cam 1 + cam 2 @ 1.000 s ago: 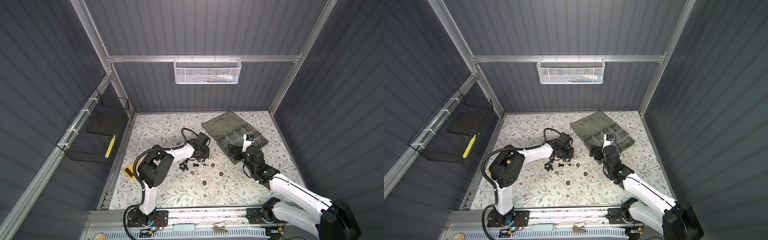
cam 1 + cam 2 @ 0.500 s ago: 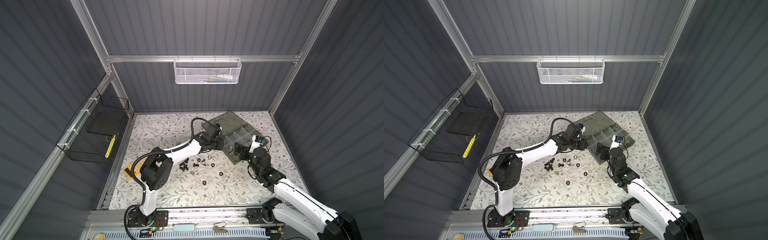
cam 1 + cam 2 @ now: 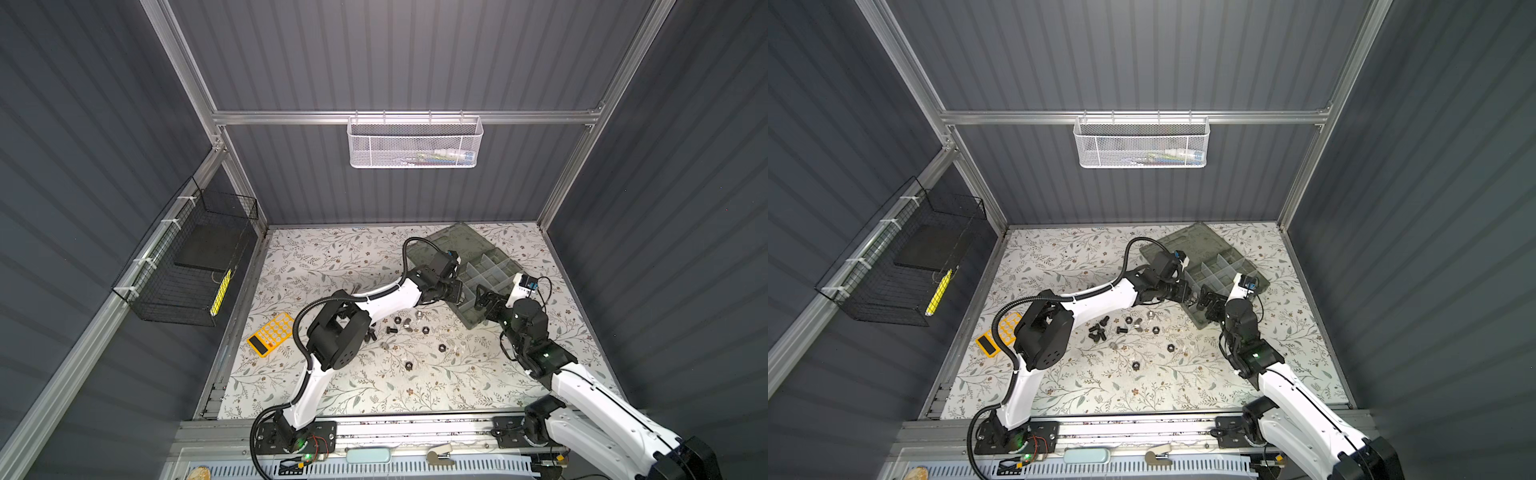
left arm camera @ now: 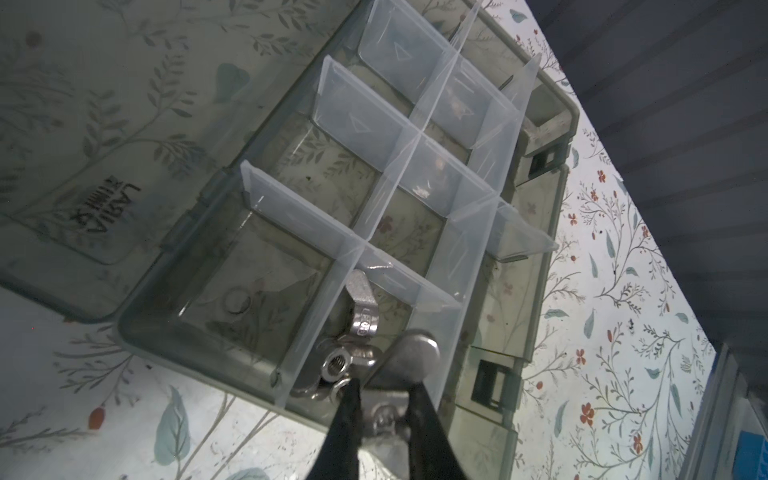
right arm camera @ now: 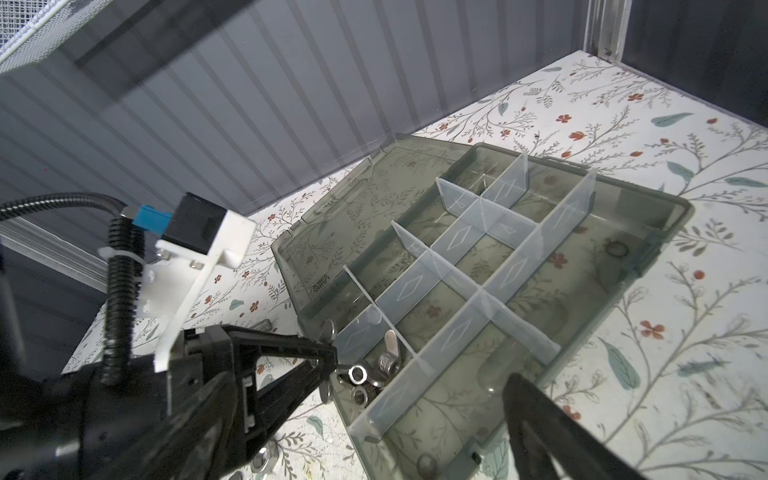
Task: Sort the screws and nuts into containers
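We are leaving the yellow calculator (image 3: 272, 334) alone at the left, since it has no part in the sorting. Beside it, black screws (image 3: 390, 330) and nuts (image 3: 441, 347) are lying loose on the floral mat (image 3: 332, 257), waiting their turn. Our left gripper (image 4: 384, 392) is clenching a silver nut (image 4: 409, 353), apparently winged, right over the middle compartment at the near-left end of the organizer case (image 3: 471, 318). Similar silver nuts (image 4: 361, 322) are lying there, so like is going with like. Our right gripper (image 3: 482, 301) is hanging released just beside the case, probably so as not to crowd the drop.
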### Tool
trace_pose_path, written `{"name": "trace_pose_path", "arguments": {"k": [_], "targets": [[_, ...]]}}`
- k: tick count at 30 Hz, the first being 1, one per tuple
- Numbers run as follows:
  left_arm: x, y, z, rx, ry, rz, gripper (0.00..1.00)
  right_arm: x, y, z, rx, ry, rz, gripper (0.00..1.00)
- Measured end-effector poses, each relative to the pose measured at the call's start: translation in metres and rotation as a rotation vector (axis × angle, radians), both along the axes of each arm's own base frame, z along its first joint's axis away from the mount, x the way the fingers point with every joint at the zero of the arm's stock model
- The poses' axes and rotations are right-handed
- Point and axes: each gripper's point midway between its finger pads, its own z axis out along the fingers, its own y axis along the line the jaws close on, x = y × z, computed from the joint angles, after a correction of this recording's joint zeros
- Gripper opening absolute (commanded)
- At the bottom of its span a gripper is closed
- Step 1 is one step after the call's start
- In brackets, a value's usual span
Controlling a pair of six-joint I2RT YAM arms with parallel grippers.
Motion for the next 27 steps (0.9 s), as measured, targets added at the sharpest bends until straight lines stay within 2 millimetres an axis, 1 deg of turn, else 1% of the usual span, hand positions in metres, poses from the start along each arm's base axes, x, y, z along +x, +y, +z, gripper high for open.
{"name": "trace_pose_path", "arguments": {"k": [6, 11, 15, 19, 24, 27], "targets": [[0.004, -0.011, -0.008, 0.005, -0.009, -0.017, 0.04, 0.0, -0.001, -0.001, 0.007, 0.002, -0.003, 0.99], [0.003, -0.013, -0.018, 0.016, -0.001, -0.02, 0.07, 0.0, -0.002, -0.001, 0.008, 0.003, -0.007, 0.99], [0.003, -0.015, -0.021, 0.023, 0.002, -0.025, 0.1, 0.0, -0.002, -0.004, 0.008, 0.01, -0.005, 0.99], [0.0, -0.015, -0.022, 0.032, 0.003, -0.033, 0.19, 0.0, -0.001, -0.005, 0.009, 0.014, -0.002, 0.99], [-0.002, -0.015, -0.023, 0.046, -0.011, -0.046, 0.36, 0.0, -0.002, -0.005, 0.012, 0.014, -0.005, 0.99], [-0.001, -0.015, -0.024, 0.052, -0.019, -0.046, 0.4, 0.0, -0.002, -0.005, 0.016, 0.015, -0.004, 0.99]]}}
